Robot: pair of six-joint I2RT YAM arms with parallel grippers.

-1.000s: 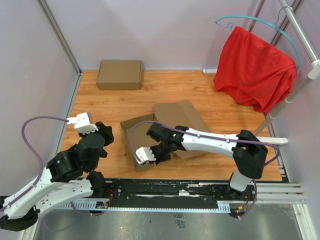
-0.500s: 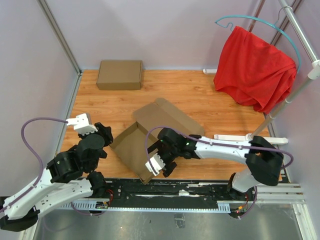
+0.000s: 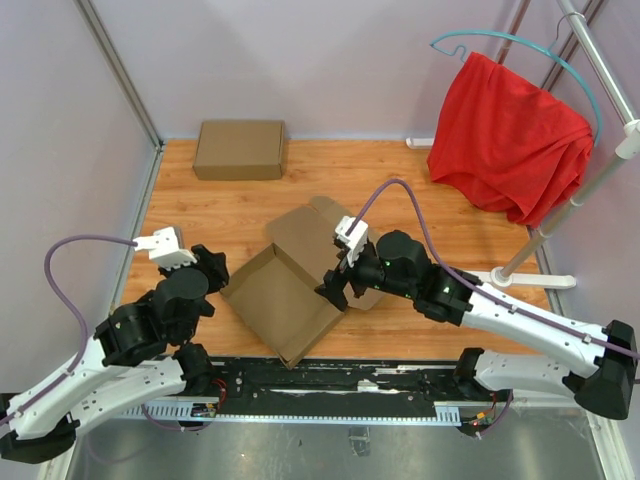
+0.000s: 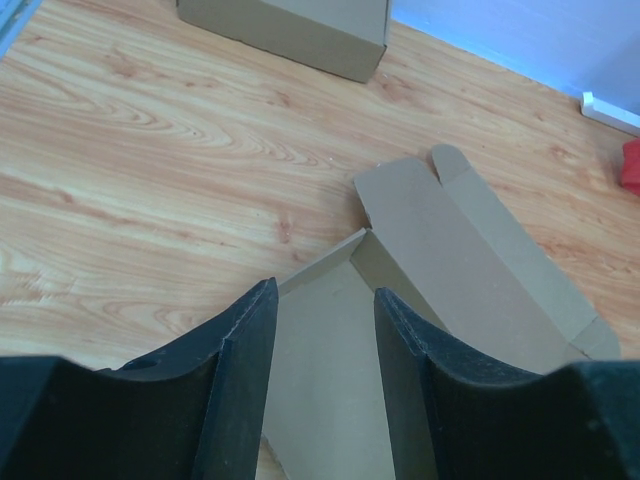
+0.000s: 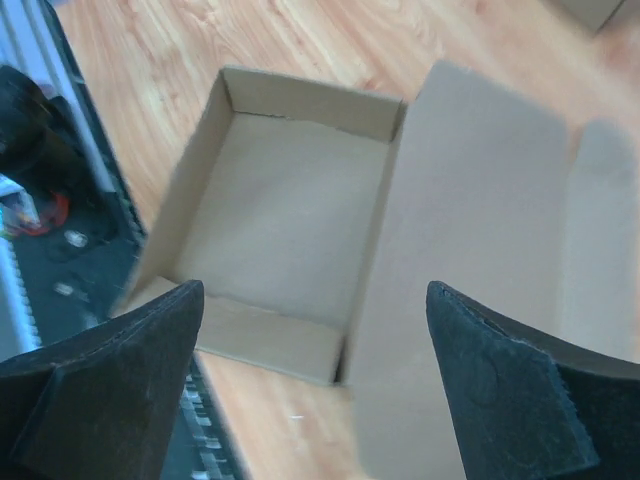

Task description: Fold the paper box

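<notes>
Tray walls of the paper box (image 3: 285, 300) stand formed and its lid (image 3: 320, 235) lies flat open, a closed cardboard box (image 3: 239, 150) well beyond it, so closing the lid seems the step in hand. Right gripper (image 5: 315, 295) hangs wide open and empty over its hinge; left gripper (image 4: 325, 292) hovers beside it, fingers parted, holding nothing. Next, the lid's far edge needs lifting over the tray.

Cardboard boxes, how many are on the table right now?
2. A closed flat box sits at the table's far left corner; the paper box lies open near the front edge.
</notes>
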